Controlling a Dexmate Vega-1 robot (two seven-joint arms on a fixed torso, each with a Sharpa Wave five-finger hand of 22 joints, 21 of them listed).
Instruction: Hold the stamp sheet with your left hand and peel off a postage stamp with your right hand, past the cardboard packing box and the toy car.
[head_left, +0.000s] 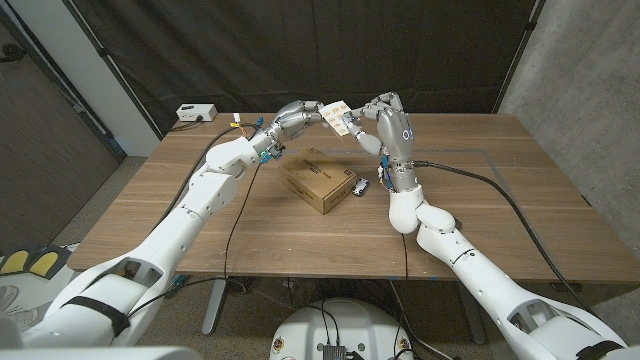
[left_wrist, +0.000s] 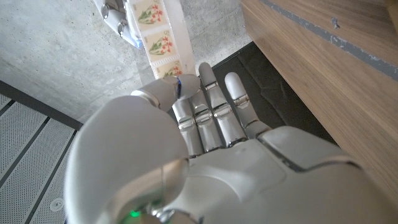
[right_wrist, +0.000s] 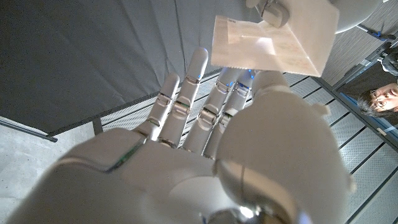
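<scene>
Both hands raised over the far side of the surface (head_left: 520, 190), left hand (head_left: 296, 119) holding the stamp sheet (head_left: 337, 116), right hand (head_left: 380, 115) touching it, cardboard box (head_left: 317, 180) and toy car (head_left: 360, 186) just beside each other below.

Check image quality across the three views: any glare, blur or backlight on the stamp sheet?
Head view: even light, sharp, but the stamp sheet is small between the left hand and right hand. Left wrist view: flower prints on the sheet read clearly; the hand up close is slightly soft. Right wrist view: sheet is backlit, with a bright translucent patch washing out detail.
</scene>
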